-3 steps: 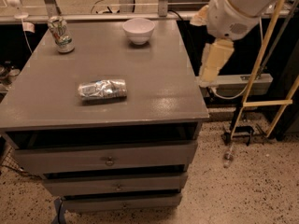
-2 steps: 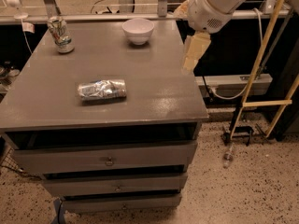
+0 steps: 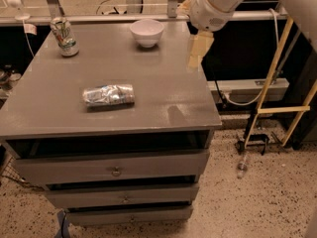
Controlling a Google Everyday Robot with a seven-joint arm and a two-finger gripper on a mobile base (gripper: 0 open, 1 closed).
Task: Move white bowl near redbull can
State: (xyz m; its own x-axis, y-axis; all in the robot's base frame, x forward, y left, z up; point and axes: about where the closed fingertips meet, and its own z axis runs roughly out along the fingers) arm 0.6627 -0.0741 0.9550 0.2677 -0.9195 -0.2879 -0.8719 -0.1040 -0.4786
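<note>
Gripper [image 3: 199,51]: hangs from the white arm [image 3: 218,4] above the cabinet's right edge, pointing down; it is open. Bowl [image 3: 146,32]: upright at the back of the top, left of the gripper and apart from it. Redbull can [image 3: 108,94]: lying on its side toward the front left, well apart from the bowl. A printed can [image 3: 64,36] stands at the back left. Surface: grey cabinet top [image 3: 173,98] over three drawers [image 3: 116,170] (top drawer slightly open). Room: speckled floor [image 3: 257,202], yellow frame [image 3: 277,108] at right.
</note>
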